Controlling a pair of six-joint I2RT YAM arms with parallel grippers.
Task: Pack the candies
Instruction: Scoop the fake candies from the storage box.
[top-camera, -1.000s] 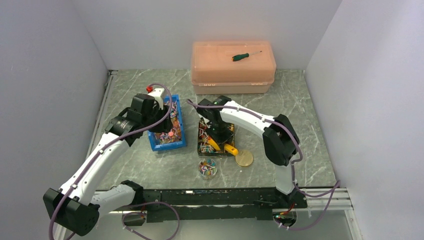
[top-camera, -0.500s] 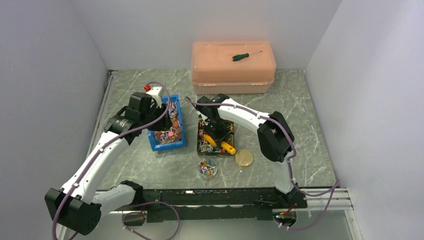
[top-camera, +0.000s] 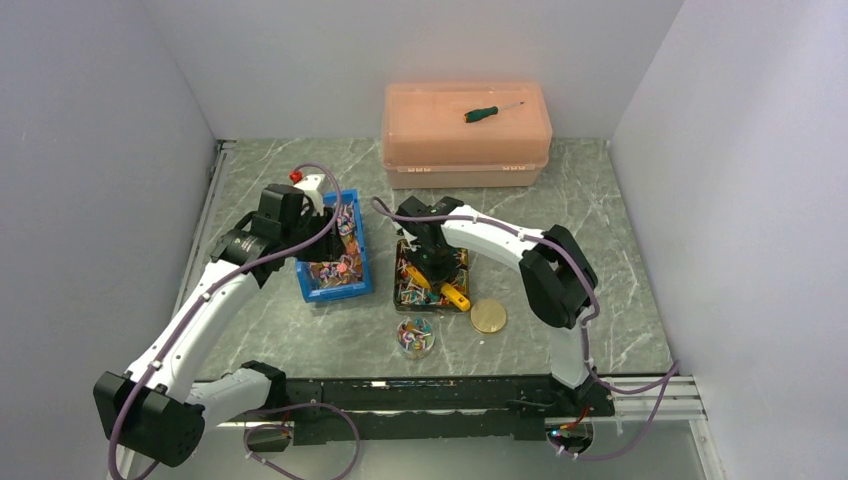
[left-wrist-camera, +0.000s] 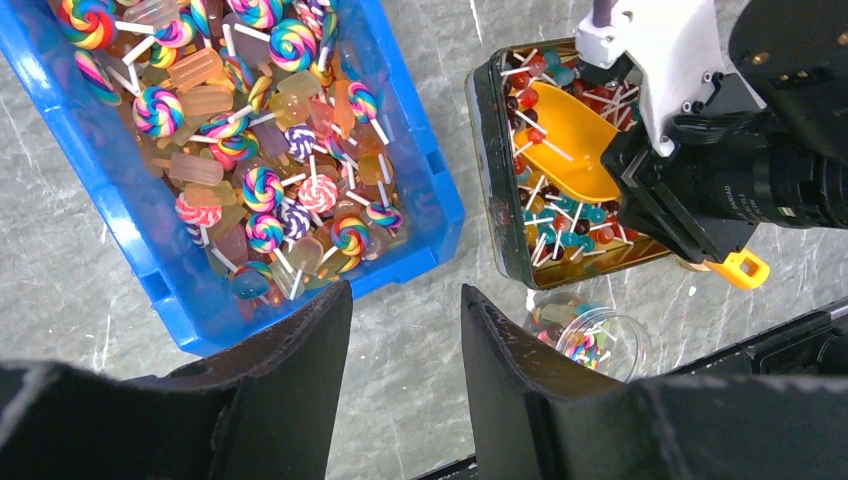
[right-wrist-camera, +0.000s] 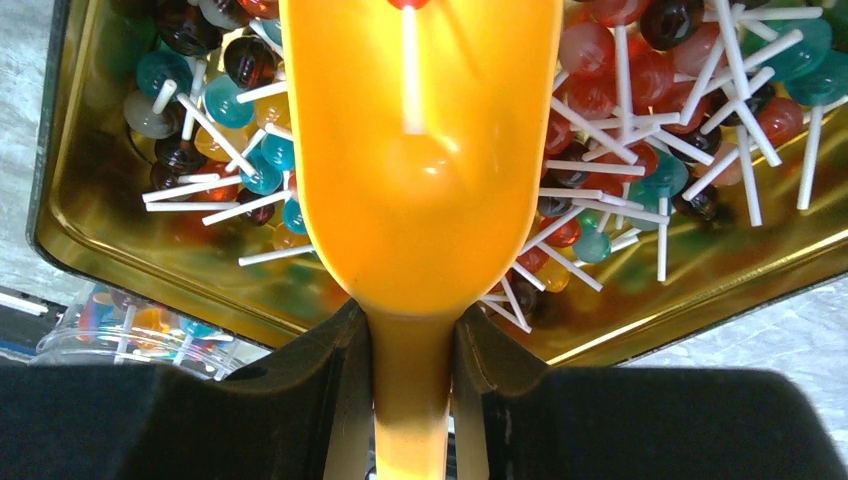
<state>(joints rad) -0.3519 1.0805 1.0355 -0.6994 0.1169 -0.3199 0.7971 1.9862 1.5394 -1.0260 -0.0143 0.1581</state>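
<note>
many glossy round candies (right-wrist-camera: 585, 48) around smooth orange scoop (right-wrist-camera: 420, 170)

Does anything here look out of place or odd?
A green-handled screwdriver lies on top of the pink box at the back, an odd tool to find beside all the candies. Nothing else stands out.

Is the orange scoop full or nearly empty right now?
Nearly empty: the scoop shows one red lollipop on its stick; the other candies lie in the tin.
</note>
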